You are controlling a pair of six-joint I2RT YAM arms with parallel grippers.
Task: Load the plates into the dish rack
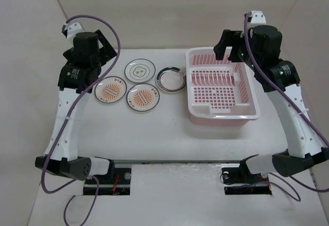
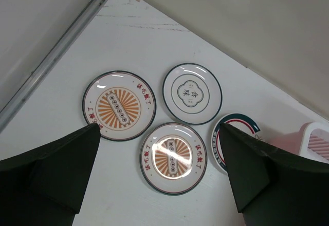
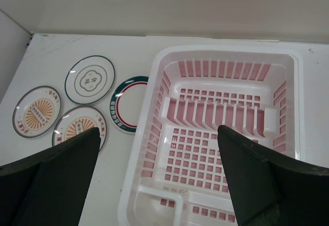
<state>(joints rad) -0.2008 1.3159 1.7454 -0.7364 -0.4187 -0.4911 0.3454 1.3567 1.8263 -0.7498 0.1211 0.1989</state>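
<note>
plates (image 1: 143,98) left of dish rack (image 1: 224,117): stiff, slick, likely fragile; pinch rim. left gripper (image 2: 158,128), right gripper (image 3: 158,130) wide open, empty.

bright, even light from overhead on all three feeds.
i see only faint, soft shadows, the clearest along the 6 o'clock edge of the dish rack (image 1: 223,116). on my left wrist feed a white glare spot sits on the sunburst plate (image 2: 173,157) at 6 o'clock, and the fingers (image 2: 51,174) look dark and slightly soft.
</note>
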